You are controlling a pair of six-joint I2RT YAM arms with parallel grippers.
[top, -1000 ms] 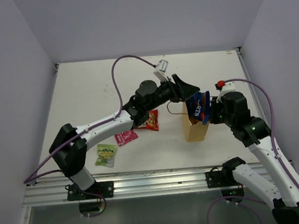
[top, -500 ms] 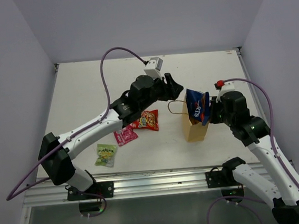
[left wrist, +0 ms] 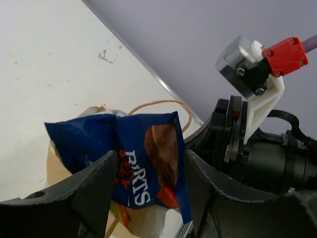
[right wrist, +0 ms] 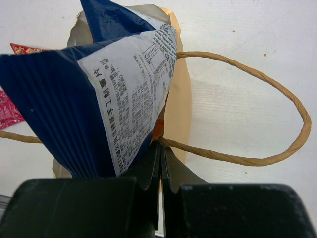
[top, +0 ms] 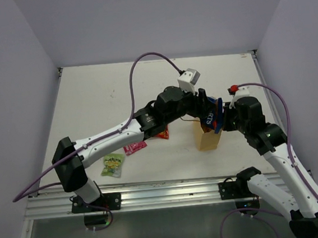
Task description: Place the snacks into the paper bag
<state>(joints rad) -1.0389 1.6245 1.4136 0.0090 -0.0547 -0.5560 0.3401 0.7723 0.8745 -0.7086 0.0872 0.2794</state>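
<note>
The tan paper bag [top: 208, 139] stands upright at centre right. The blue Burts crisp bag [top: 211, 118] sticks out of its mouth, tilted. My left gripper [top: 205, 104] is open, its fingers [left wrist: 94, 191] on either side of the blue bag [left wrist: 143, 158], not closed on it. My right gripper [top: 224, 121] is shut on the paper bag's rim [right wrist: 178, 99] where the loop handle [right wrist: 277, 99] joins. A sliver of orange packet [right wrist: 157, 130] shows inside. Red [top: 161, 133], pink [top: 133, 148] and green [top: 113, 163] packets lie on the table left of the bag.
The white table [top: 101, 102] has walls at the back and both sides. An aluminium rail [top: 166, 192] runs along the near edge. The left arm reaches across above the red packet.
The left gripper drew back to the left of the bag, then swung right again and now straddles the blue bag. The blue bag sits about as high as before. The right arm has not moved.
</note>
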